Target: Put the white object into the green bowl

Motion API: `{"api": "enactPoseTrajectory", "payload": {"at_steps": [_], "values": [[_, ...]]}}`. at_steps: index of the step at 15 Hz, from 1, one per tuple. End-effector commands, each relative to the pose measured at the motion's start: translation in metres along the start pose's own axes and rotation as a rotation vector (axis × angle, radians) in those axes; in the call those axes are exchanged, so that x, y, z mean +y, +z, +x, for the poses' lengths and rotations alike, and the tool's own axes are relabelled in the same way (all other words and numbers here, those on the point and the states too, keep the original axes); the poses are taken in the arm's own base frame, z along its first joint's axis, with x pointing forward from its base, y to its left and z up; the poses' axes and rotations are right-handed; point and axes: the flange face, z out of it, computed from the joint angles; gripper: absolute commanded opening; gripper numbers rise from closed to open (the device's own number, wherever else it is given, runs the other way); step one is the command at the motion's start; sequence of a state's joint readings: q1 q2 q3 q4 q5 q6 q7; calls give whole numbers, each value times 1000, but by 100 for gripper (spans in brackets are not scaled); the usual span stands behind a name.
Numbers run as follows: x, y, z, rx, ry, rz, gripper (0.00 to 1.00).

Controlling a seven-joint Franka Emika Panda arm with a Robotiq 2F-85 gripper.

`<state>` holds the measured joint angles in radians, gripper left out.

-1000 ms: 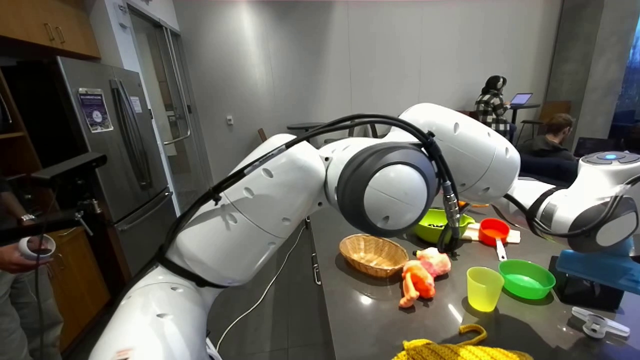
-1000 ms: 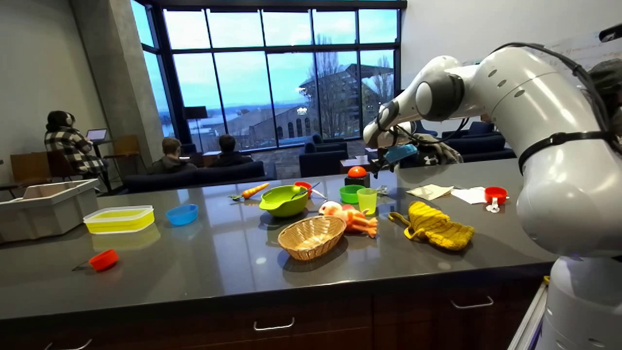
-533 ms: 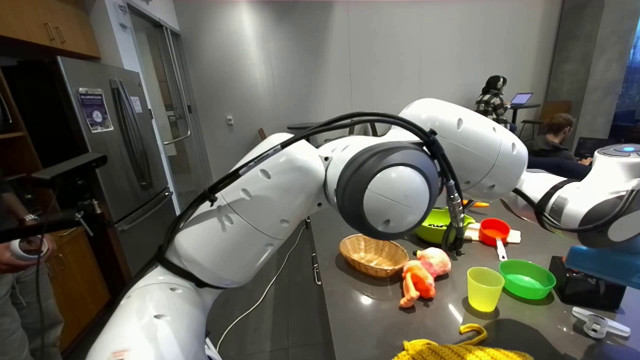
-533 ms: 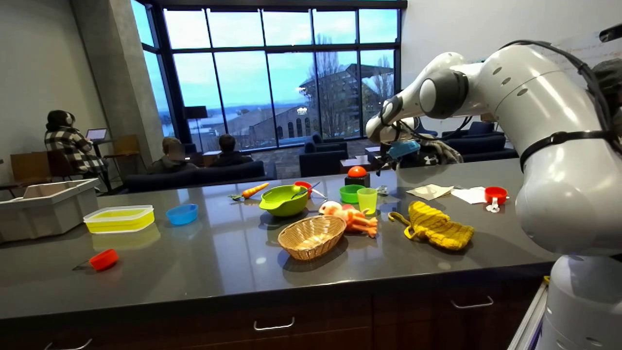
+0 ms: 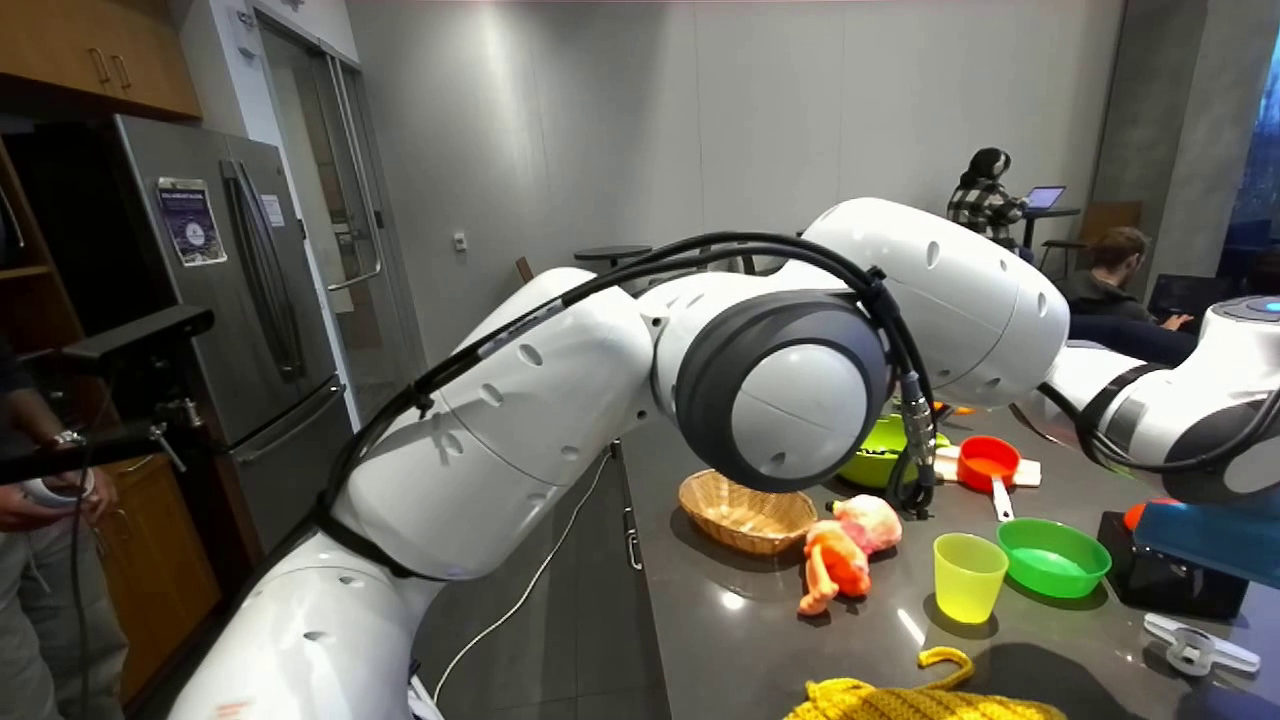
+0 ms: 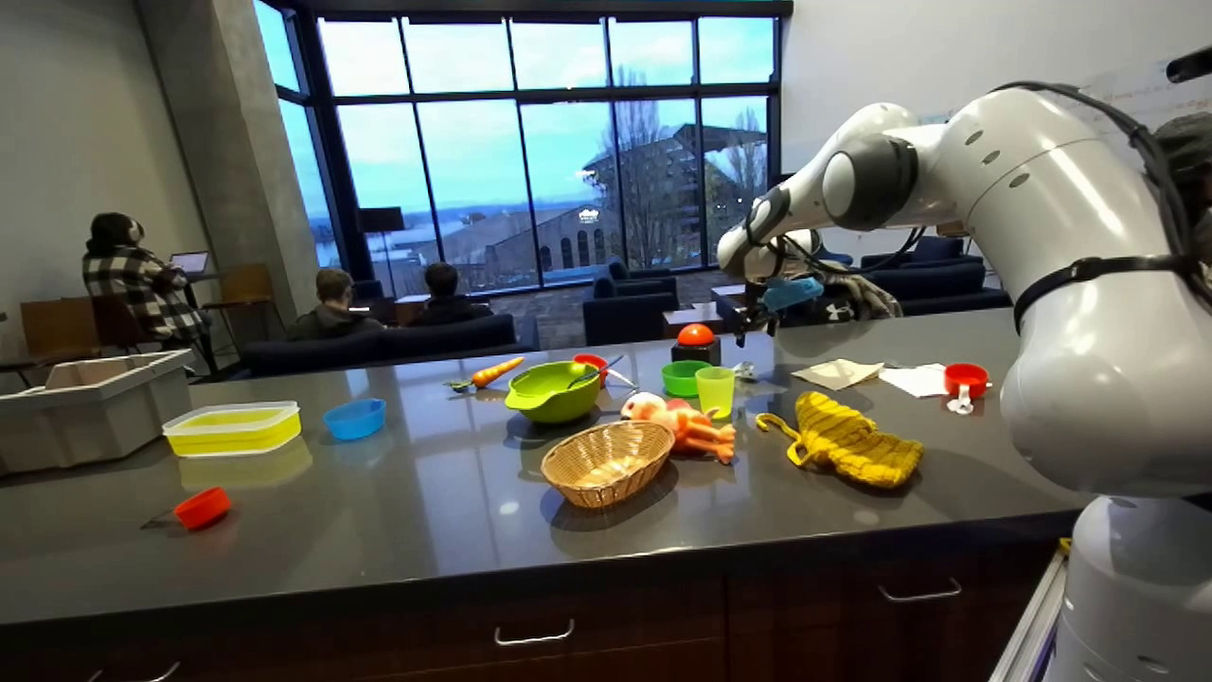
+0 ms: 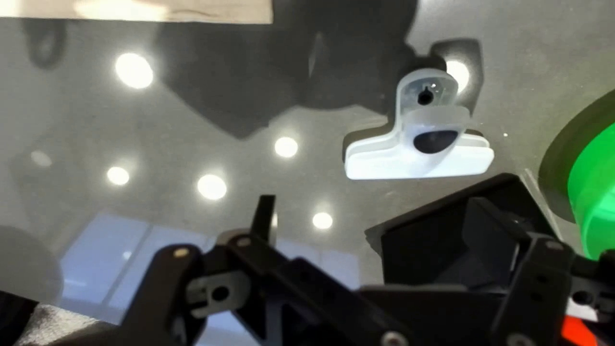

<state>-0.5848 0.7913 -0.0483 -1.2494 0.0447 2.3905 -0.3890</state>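
The white object is a whitish, partly see-through clip lying flat on the counter in the wrist view. It also shows in both exterior views. The bright green shallow bowl stands near it, beside the yellow cup; it also shows in an exterior view and at the wrist view's right edge. A lime green bowl stands further off. My gripper is open and empty, above the counter near the clip; in an exterior view it hangs behind the clip.
A black box with a red button stands between the bowl and gripper; its black side lies under my right finger. The yellow cup, pink-orange doll, yellow knitted piece, wicker basket and paper napkins are nearby.
My arm and gripper have moved a little to the right in both exterior views. The gripper now points more steeply down. The clip and bowls have not moved.
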Motion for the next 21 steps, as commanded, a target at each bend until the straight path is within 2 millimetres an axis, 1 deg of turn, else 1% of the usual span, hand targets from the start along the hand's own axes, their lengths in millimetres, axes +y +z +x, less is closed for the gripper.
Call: {"api": "enactPoseTrajectory", "payload": {"at_steps": [1,6,9,15,21], "values": [[-12,-15,-2,-4,-35,42,100],[-18,-8,-9,-33,-58,70,100],[-33,-2,-4,-37,-75,74,100],[-59,2,6,-38,-96,101,100],[-75,16,7,-79,-96,100,100]]}}
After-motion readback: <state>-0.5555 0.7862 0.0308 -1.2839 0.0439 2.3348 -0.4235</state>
